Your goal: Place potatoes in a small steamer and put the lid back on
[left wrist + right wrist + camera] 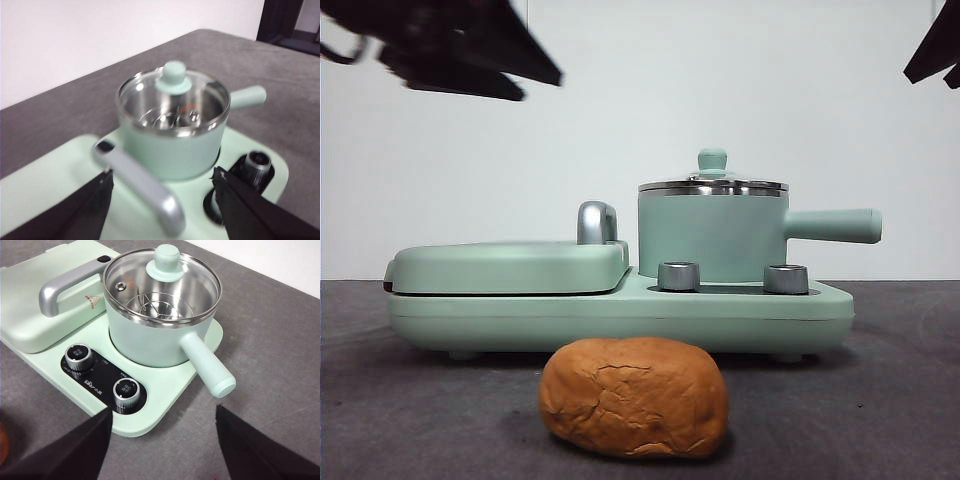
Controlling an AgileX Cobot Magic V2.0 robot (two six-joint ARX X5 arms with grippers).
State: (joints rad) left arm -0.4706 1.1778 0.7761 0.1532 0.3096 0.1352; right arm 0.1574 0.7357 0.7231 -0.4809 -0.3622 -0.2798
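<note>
Lid [162, 282] is the first thing you must deal with: it sits closed on the small steamer [712, 238], so the potato [634, 396] cannot go in yet. The mint-green knob stands straight up in the middle of the clear glass disc, and the left gripper [162, 180] looks at it from behind the chrome handle [142, 182], jaws wide apart and holding nothing. The knob lies ahead of these jaws and a little beyond the handle. I judge this arm the nearer one for lifting. The right gripper [162, 420] is also spread open and empty, high up to the right of the appliance, with the pot's straight side handle pointing toward it.

Potato lies on the grey cloth table [880, 400], in front of the appliance base [620, 315], apart from it. It is an oval lump, long axis across the front view, with matte cracked orange-brown skin, probably easy to grip. The pot has a shiny steel rim and a wire rack inside.
</note>
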